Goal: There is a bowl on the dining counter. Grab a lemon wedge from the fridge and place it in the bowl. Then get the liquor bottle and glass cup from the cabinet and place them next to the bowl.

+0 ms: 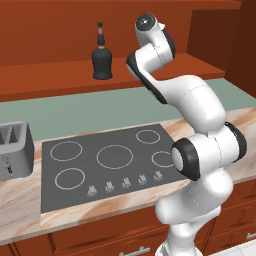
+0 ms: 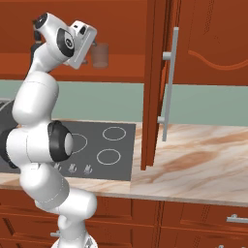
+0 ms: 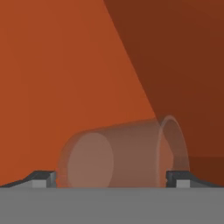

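A clear glass cup [image 3: 122, 153] lies across the hand view, which is rolled, between the two fingertips [image 3: 43, 178] of my open gripper [image 3: 111, 178], with no gap on either side. In the right base view the same glass cup [image 2: 100, 54] stands upright on the cabinet shelf just beyond my raised hand. The dark liquor bottle [image 1: 101, 55] stands upright on the shelf [image 1: 65, 75], left of my hand. The bowl, lemon wedge and fridge are out of view.
A dark cooktop [image 1: 110, 160] lies in the marble counter [image 2: 203, 155] below the arm. A toaster [image 1: 15, 150] stands at its left. The open cabinet door [image 2: 157, 82] with a long handle [image 2: 169, 87] hangs right of my hand.
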